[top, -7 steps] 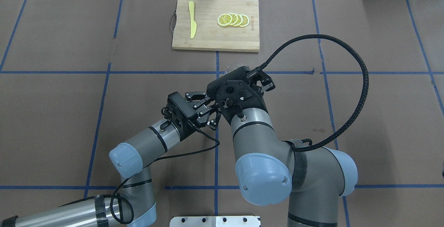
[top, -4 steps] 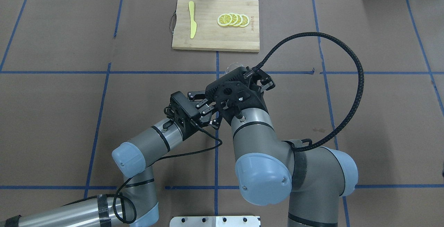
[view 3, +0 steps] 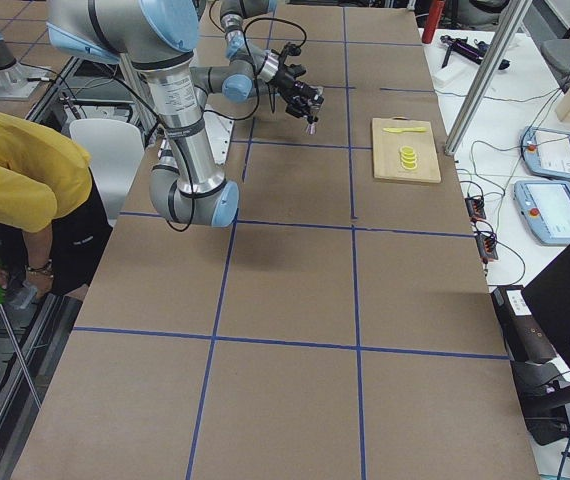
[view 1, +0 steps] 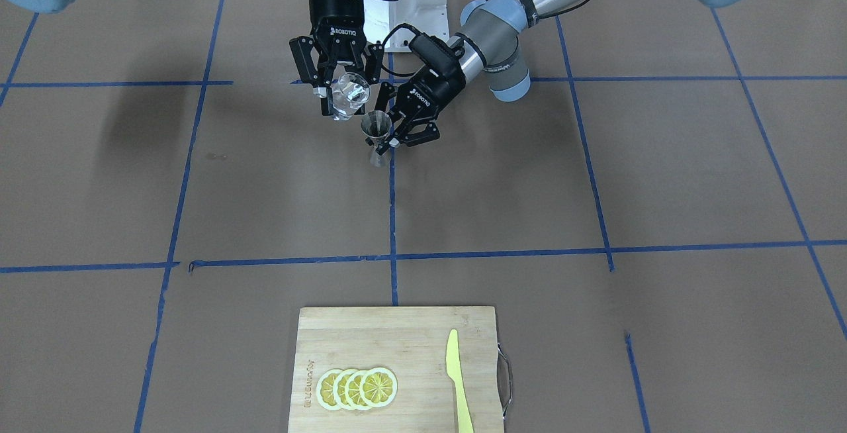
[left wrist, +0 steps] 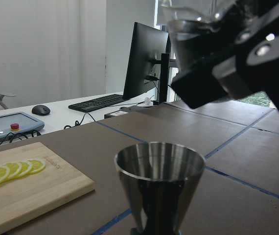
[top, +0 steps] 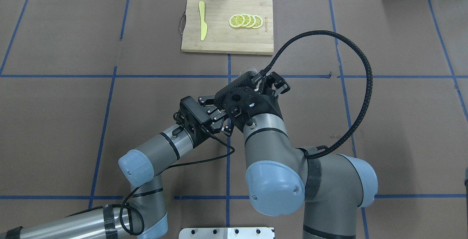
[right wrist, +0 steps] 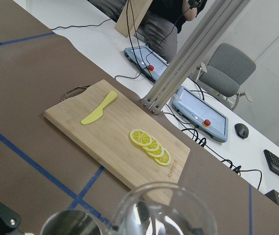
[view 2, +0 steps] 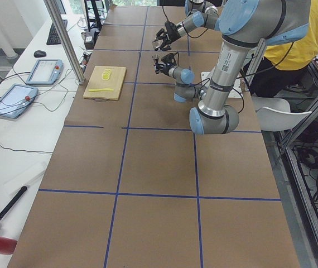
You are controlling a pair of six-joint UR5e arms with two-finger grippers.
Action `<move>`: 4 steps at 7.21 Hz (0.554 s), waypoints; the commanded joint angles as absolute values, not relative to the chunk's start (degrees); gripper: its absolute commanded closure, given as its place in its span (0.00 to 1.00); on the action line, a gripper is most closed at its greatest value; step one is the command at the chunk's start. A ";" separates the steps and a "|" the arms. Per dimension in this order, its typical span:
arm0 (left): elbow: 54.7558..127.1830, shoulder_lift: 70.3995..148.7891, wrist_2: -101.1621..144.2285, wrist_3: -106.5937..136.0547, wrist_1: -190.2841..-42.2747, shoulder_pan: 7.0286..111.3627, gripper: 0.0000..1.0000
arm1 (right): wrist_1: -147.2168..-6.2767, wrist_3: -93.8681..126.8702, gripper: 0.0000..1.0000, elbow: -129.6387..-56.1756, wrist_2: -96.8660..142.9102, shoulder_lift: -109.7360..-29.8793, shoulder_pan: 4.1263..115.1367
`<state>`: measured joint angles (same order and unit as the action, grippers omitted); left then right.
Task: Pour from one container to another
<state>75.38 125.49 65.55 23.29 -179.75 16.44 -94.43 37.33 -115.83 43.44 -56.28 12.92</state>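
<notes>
Right gripper (view 1: 344,100) clamped on small clear glass cup with pouring spout (view 1: 349,94). Cup is raised and tilted, just beside and above mouth of silvery metal hourglass jigger (view 1: 376,126). Left gripper (view 1: 387,142) closed on jigger's narrow waist; jigger upright. Its base is clear of brown table (view 1: 595,175). Well apart: wooden cutting board (view 1: 410,340) with 4 lemon slices (view 1: 357,388) and 1 yellow knife (view 1: 458,380).

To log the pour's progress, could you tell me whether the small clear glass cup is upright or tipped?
Tipped: the clear glass cup, in the right gripper, leans its mouth toward the silvery metal jigger below.
</notes>
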 commanded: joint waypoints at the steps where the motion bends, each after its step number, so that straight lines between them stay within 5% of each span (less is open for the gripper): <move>1: 74.89 125.51 65.39 23.29 -179.65 16.44 1.00 | -95.88 34.98 0.90 -115.84 43.24 -56.16 12.92; 4: 74.71 125.77 65.22 23.29 -179.65 16.17 1.00 | -97.47 32.44 0.90 -115.84 42.63 -55.90 12.92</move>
<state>74.78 125.73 65.32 23.29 -179.65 16.36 -97.14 33.61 -115.90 42.84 -55.94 12.92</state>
